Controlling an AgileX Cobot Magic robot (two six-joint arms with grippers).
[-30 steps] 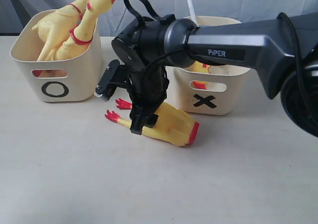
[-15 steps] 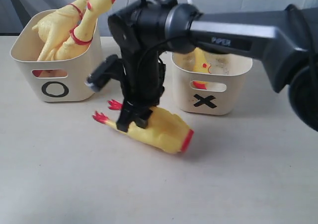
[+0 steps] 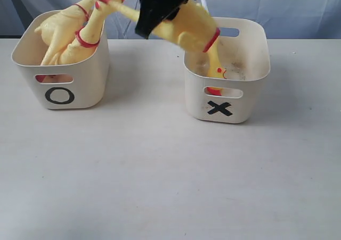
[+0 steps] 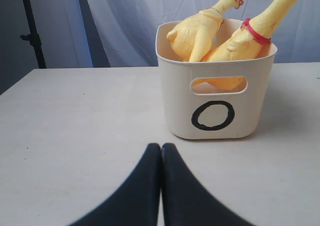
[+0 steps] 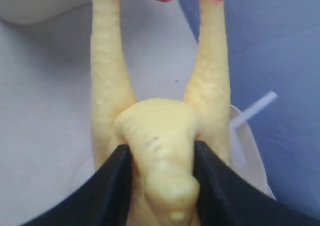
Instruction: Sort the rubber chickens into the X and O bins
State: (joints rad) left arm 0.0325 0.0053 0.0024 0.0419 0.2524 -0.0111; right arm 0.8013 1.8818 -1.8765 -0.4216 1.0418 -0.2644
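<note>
Firmly gripped the chicken (image 3: pixel 184 24) at the rump in the right jaws, narrowed onto it. Held it tilted in the air, neck end over the rim of the X bin (image 3: pixel 250 93). Probably needed to centre over that bin and lower before letting go (a floppy body could drape across the rim). Parked the left jaws, pressed shut and empty, low over the bench (image 3: pixel 160 171), facing the O bin (image 3: pixel 80 85) with two chickens (image 3: pixel 64 35) inside. Could not place the yellow-and-red bit (image 3: pixel 218 71) in the X bin. Marked a white stick (image 5: pixel 256 109) nearby as a possible snag.
</note>
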